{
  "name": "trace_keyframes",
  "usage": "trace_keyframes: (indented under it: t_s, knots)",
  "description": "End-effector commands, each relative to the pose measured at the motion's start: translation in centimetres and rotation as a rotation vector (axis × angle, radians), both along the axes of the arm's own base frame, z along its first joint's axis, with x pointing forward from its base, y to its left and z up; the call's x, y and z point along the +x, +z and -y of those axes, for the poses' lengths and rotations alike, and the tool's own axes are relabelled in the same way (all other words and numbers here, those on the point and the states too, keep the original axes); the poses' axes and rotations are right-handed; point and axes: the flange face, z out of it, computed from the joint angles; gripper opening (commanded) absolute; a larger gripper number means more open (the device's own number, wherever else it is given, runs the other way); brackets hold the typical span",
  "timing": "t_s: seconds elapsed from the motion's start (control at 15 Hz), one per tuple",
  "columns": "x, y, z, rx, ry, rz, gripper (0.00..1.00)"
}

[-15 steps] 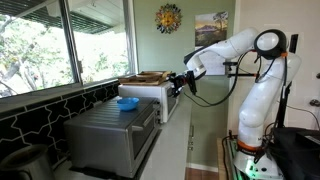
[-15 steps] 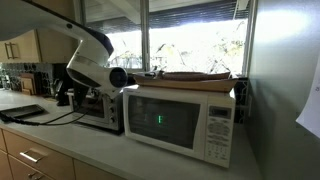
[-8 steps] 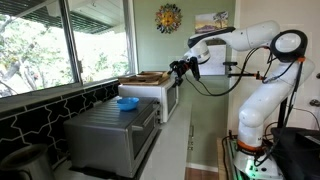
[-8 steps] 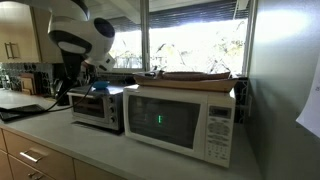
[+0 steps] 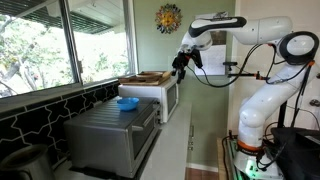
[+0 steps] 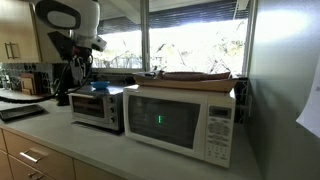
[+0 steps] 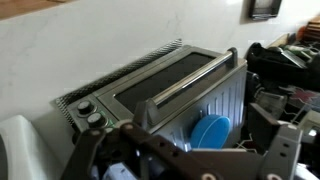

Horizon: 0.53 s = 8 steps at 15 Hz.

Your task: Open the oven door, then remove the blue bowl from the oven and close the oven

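Note:
The silver-grey oven [image 5: 105,135] stands on the counter with its door [image 5: 95,150] shut. In the wrist view the oven [image 7: 225,95] lies below me, and the door [image 7: 165,82] shows its dark glass and bar handle. The blue bowl [image 5: 127,102] sits on the oven's ribbed top. It also shows in the wrist view [image 7: 210,132] and in an exterior view [image 6: 100,88]. My gripper [image 5: 182,62] hangs high above the counter, clear of the oven. It is open and empty in the wrist view [image 7: 190,158]. The oven [image 6: 98,108] stands beside the microwave.
A white microwave [image 5: 163,97] stands beside the oven with a flat tray [image 5: 148,76] on top; it is nearest the camera in an exterior view [image 6: 180,120]. A window and black tiled wall [image 5: 40,110] run behind the appliances. The counter edge [image 5: 175,145] drops to the floor.
The arm has swung up and away from the microwave's front. The gripper is now high above the counter. The bowl and the oven have not moved.

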Motion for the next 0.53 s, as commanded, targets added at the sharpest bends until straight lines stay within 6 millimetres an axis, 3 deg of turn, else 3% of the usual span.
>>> trace_keyframes:
  t_s: [0.0, 0.47]
  knots:
    - [-0.22, 0.77, -1.85, -0.193, 0.038, -0.036, 1.00]
    - [0.06, 0.72, -2.24, -0.227, 0.063, -0.026, 1.00]
